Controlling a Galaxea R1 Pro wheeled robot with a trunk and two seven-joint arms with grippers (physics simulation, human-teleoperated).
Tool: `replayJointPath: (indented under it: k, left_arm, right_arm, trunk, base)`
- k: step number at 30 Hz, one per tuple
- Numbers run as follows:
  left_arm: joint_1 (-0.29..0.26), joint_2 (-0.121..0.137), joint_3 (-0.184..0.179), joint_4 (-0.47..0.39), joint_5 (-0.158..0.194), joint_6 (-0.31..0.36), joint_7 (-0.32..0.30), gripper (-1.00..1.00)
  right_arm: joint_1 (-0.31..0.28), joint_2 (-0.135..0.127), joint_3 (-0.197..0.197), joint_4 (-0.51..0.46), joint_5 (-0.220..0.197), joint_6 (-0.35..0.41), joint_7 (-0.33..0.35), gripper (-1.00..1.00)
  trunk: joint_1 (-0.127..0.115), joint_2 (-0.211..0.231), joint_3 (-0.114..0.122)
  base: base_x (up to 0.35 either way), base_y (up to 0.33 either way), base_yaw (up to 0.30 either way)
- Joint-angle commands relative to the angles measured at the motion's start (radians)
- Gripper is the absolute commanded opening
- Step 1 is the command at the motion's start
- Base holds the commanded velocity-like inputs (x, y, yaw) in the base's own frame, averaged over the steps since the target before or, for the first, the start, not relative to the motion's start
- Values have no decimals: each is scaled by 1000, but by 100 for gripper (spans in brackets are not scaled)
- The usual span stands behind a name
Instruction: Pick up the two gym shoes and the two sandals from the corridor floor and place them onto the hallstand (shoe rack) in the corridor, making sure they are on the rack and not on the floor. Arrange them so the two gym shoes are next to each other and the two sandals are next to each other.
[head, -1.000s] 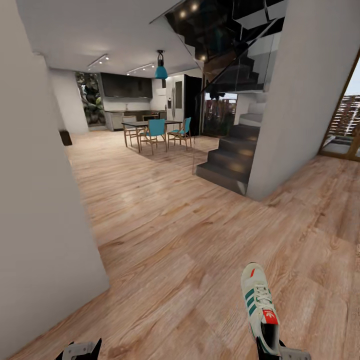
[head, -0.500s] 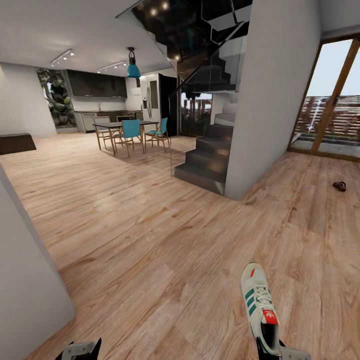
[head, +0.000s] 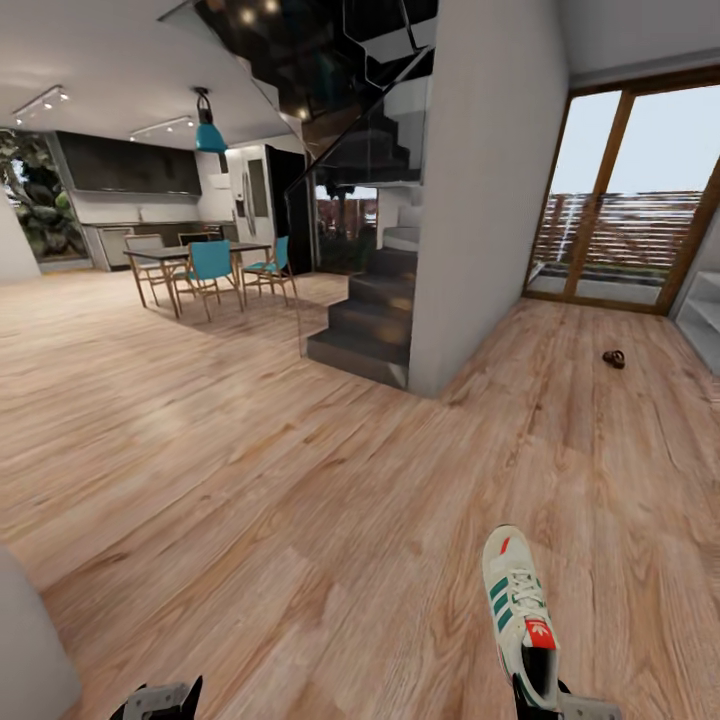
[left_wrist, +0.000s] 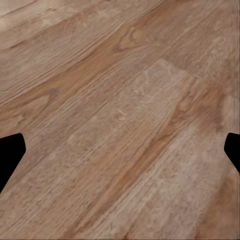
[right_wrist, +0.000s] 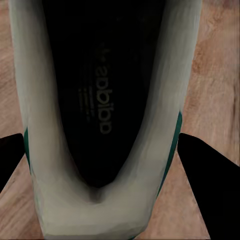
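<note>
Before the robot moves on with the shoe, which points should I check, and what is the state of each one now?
1. Gym shoe held by right gripper, jaws at its heel: ok.
2. Shoe off the floor: cannot tell.
3. Left gripper free, jaws apart over bare planks: ok.
4. One sandal seen, lying near the glass doors: ok.
5. Shoe rack in sight: not ok.
6. Second gym shoe found: not ok.
</note>
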Motion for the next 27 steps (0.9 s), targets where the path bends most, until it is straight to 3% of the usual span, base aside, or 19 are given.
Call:
replayJointPath:
  k: [1, 27]
  left_arm:
    - [0, 0, 3, 0, 11, 0, -9, 100]
    - [0, -2, 6, 25, 10, -2, -4, 100]
  right_arm:
    - [-1, 0, 3, 1, -9, -3, 2, -100]
    - [-1, 1, 3, 1, -7, -3, 3, -100]
  trunk:
    - [0, 0, -1]
    - [0, 0, -1]
  base:
    - [293, -120, -268]
    - [306, -96, -268]
